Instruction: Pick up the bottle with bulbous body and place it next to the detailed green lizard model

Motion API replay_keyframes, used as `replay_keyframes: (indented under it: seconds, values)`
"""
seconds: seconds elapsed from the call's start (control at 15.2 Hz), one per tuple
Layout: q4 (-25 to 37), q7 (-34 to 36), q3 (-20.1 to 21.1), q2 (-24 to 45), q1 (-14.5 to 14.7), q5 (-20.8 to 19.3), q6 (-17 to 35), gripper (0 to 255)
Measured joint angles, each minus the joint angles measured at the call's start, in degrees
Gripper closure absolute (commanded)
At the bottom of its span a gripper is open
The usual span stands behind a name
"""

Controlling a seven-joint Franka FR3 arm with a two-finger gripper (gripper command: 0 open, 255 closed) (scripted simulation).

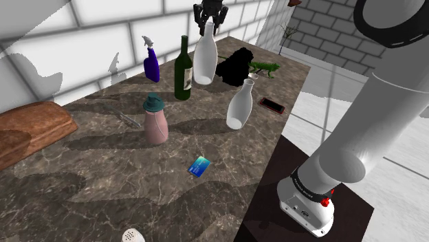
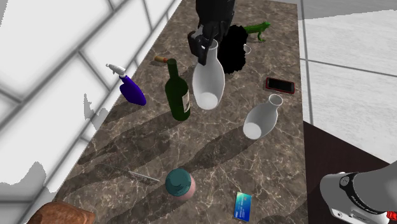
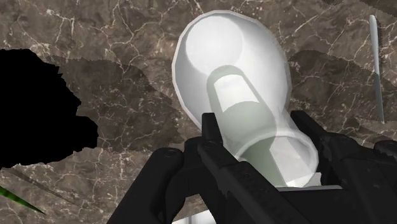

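Observation:
My black gripper is shut on the neck of a white bottle with a bulbous body, which hangs clear of the marble table. In the second exterior view the gripper clasps the same bottle beside a green wine bottle. In the wrist view the bottle points away from the gripper, with one finger on each side of its neck. The green lizard model stands near the table's far corner, beyond a black shape.
A second white bottle, a green wine bottle, a blue spray bottle and a pink bottle with a teal cap stand around. A phone, a blue card and a pen lie flat.

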Motion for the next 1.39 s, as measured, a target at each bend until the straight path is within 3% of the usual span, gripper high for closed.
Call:
replay_keyframes:
  seconds: [0.26,0.86,1.39]
  values:
    - [0.46,-1.45,-0.59,-0.75,-0.85,0.18,-1.21,255]
    - [-5.31,-12.75,-5.62,-5.33,-7.13,1.19,0.08,255]
    - [-5.45,-23.62,-10.74,-5.67,-12.82,2.05,-0.16,255]
